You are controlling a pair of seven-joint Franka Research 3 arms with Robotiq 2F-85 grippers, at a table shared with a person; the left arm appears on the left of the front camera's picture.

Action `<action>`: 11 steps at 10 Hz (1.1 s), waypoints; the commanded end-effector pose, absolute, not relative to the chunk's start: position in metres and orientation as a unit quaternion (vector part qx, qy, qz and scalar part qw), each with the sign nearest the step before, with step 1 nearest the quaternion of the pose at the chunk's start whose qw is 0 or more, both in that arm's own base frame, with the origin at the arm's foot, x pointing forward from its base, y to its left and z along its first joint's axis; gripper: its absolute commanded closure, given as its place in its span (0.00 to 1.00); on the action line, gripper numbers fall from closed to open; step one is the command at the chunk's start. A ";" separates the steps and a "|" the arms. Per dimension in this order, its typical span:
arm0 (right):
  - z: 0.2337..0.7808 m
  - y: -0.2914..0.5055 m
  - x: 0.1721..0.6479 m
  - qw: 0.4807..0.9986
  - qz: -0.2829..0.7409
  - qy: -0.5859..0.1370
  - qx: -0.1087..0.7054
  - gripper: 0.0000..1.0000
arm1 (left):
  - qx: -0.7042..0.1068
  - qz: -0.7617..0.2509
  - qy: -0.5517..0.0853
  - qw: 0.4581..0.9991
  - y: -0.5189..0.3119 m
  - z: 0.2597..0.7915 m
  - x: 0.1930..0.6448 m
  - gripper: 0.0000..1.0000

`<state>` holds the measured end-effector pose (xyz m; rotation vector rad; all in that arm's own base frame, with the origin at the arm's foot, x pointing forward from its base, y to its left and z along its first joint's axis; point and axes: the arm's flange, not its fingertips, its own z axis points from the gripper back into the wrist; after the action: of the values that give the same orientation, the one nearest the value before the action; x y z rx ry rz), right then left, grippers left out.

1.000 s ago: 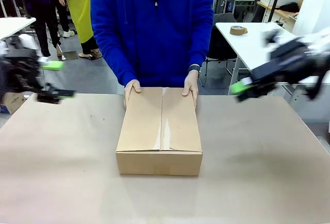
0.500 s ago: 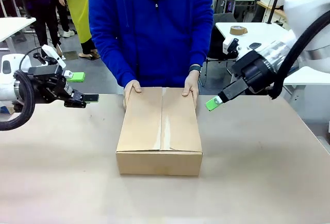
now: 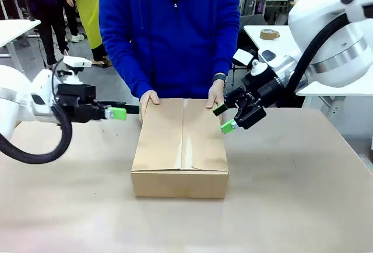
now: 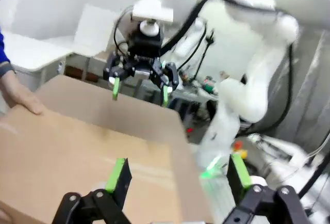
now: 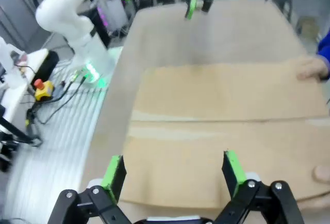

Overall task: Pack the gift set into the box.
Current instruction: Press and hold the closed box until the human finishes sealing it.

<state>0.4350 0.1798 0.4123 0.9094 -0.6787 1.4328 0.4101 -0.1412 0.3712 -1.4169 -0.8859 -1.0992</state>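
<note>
The large brown cardboard box (image 3: 180,142) lies closed on the table's middle, its flaps folded flat with a seam down the top. A person in blue rests a hand on each far corner, the left hand (image 3: 148,98) and the right hand (image 3: 215,95). My left gripper (image 3: 122,111) hovers open just left of the far left corner, its fingers pointing toward the box. At the far right corner my right gripper (image 3: 222,119) is open too. The left wrist view looks across the box top (image 4: 77,146) at the right gripper (image 4: 139,82). The right wrist view looks down on the lid (image 5: 221,126). The gift set is out of view.
Brown paper covers the table (image 3: 291,194), with bare room on both sides of the box and in front of it. A tape roll (image 3: 269,34) sits on a white table behind. Other people stand at the far left.
Both arms have swung inward from the picture's edges to the box's far corners. The box and the person's hands have stayed put.
</note>
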 end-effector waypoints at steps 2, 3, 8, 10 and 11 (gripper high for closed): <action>0.377 0.186 0.446 0.531 0.619 -0.402 0.416 0.00 | -0.309 -0.665 -0.586 0.344 -0.156 0.347 0.419 0.02; 0.368 0.191 0.449 0.573 0.604 -0.397 0.385 0.00 | -0.290 -0.657 -0.610 0.334 -0.153 0.346 0.429 0.02; 0.362 0.189 0.458 0.553 0.609 -0.402 0.402 0.00 | -0.511 -0.602 -0.456 0.410 -0.165 0.343 0.414 0.02; 0.332 0.192 0.463 0.554 0.586 -0.438 0.398 0.00 | -0.465 -0.628 -0.461 0.422 -0.183 0.334 0.421 0.02; 0.326 0.193 0.464 0.554 0.582 -0.452 0.388 0.00 | -0.456 -0.634 -0.450 0.433 -0.190 0.329 0.426 0.02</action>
<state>0.4585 0.1857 0.3328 0.9629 -0.9728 1.3783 0.4159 -0.1849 0.3330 -1.1738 -1.1338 -1.5430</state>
